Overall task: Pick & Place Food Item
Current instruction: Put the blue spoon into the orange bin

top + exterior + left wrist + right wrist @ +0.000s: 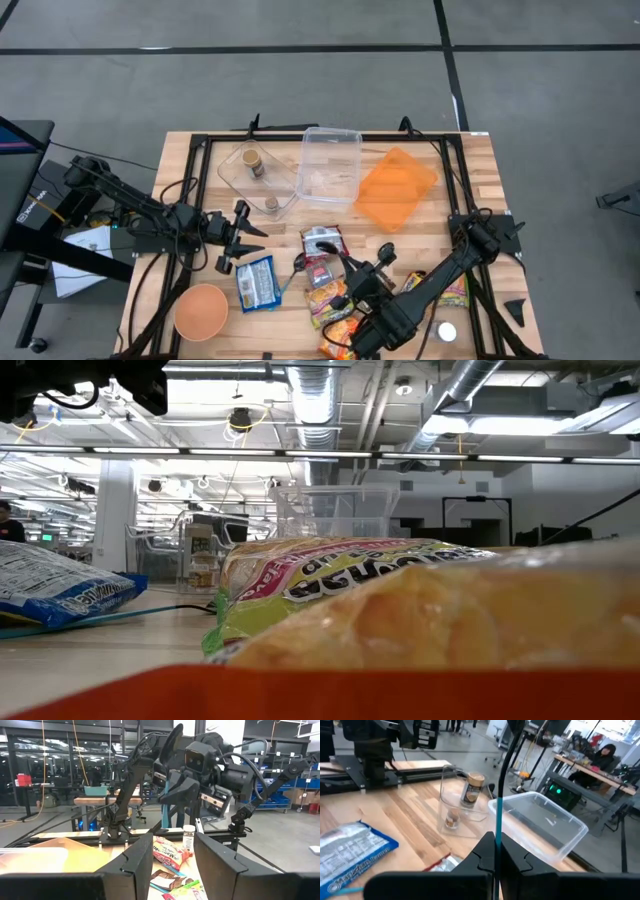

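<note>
a thin teal straw (498,805) was pinched between the closed fingers of the right gripper (496,851), raised above the snack packets (330,300) near the table's front edge. the left gripper (243,238) was held partly open, empty, beside the blue packet (257,283).

place: robotics lab in an open industrial hall | overhead: bare ducts (318,400) and strip lights (300,456) | floor: grey concrete with dark tape lines (300,48) | fittings: wooden work table (470,190) in a black frame, other workbenches (100,800), blue bins (280,795), person at a desk (602,757)
</note>
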